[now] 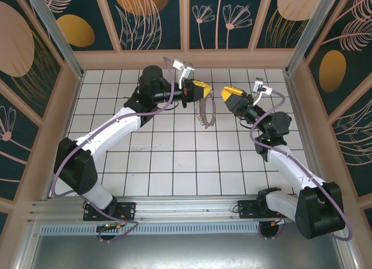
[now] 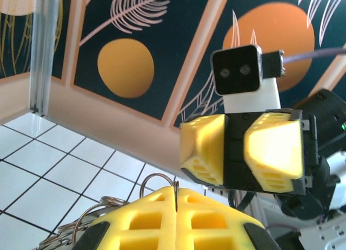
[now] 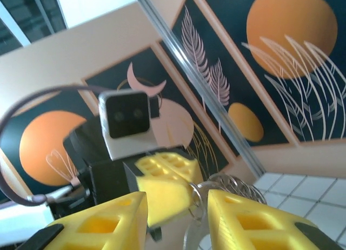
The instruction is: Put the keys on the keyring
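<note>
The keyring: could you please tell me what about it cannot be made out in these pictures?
- Top view: keyring pieces too small to tell apart, its top hidden by the left gripper.
- Left wrist view: its lower part cut off by the bottom edge and the shut fingers.
- Right wrist view: it is blurred, partly behind the right gripper.

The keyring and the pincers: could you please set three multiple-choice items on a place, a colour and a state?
1. Where is the keyring? A flat on the tiles; B hanging from the left pincer; C on the wall.
2. Colour of the pincer fingers? A yellow; B blue; C red.
3. Jaws of the right pincer? A shut tight; B apart; C gripping a cup.
Key: B, it dangles below the shut fingers; A, both pairs are yellow; B, a gap shows between them.
</note>
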Robot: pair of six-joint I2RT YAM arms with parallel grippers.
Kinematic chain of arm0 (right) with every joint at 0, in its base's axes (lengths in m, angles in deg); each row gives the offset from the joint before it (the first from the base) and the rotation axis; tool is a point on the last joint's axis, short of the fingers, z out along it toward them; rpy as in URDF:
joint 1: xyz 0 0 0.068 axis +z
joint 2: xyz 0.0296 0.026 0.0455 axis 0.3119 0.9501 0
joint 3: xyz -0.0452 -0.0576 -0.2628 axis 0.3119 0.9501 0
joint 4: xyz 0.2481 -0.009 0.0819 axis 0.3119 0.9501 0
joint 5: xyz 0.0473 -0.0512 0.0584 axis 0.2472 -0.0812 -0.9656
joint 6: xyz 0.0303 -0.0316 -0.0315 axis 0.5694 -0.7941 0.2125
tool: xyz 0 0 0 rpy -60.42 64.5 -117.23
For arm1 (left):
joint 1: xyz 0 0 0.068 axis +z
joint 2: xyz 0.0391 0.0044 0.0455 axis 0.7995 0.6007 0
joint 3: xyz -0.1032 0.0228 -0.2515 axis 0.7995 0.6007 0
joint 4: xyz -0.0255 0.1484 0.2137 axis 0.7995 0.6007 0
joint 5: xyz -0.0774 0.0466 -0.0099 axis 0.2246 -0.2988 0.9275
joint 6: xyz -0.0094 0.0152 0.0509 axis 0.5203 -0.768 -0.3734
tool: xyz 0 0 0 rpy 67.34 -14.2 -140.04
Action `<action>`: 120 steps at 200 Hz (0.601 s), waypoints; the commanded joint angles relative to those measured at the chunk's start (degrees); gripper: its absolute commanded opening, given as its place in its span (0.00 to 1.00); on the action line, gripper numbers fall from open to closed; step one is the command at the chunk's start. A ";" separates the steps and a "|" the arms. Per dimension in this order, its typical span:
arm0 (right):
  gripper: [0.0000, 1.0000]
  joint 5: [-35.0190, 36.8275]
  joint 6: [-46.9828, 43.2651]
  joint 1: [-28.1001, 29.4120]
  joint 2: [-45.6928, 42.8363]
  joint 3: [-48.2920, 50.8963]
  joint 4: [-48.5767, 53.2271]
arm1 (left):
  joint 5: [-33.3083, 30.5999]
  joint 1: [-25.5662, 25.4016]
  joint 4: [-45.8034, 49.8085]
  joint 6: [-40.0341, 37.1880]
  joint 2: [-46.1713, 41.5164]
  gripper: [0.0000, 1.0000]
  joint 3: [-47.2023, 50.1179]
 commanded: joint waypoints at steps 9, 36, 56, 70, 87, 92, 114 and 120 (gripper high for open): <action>0.33 -7.77 -2.37 -0.20 0.75 -3.07 1.10 | 5.06 -0.26 9.64 -7.79 0.54 0.00 -4.86; 0.33 -7.99 -1.28 0.11 2.17 -2.92 -0.88 | 6.17 -0.23 9.83 -7.71 0.79 0.00 -5.44; 0.34 -7.61 -0.81 0.69 3.06 -2.92 -2.18 | 6.64 -0.18 9.58 -7.52 1.05 0.00 -5.67; 0.34 -7.26 -0.79 1.08 3.79 -3.07 -2.64 | 6.76 -0.23 9.31 -7.23 1.13 0.00 -5.67; 0.34 -6.93 -0.63 1.67 4.65 -3.27 -3.21 | 7.08 -0.22 8.33 -6.65 1.24 0.00 -5.51; 0.34 -6.89 -0.54 1.71 4.90 -3.35 -3.44 | 7.22 -0.25 8.11 -6.45 1.25 0.00 -5.43; 0.31 -6.80 -0.48 2.54 6.07 -3.71 -4.03 | 7.40 -0.23 7.33 -5.81 1.42 0.00 -5.34; 0.31 -6.83 -0.35 2.74 6.38 -3.71 -4.33 | 7.40 -0.19 7.13 -5.68 1.50 0.00 -5.33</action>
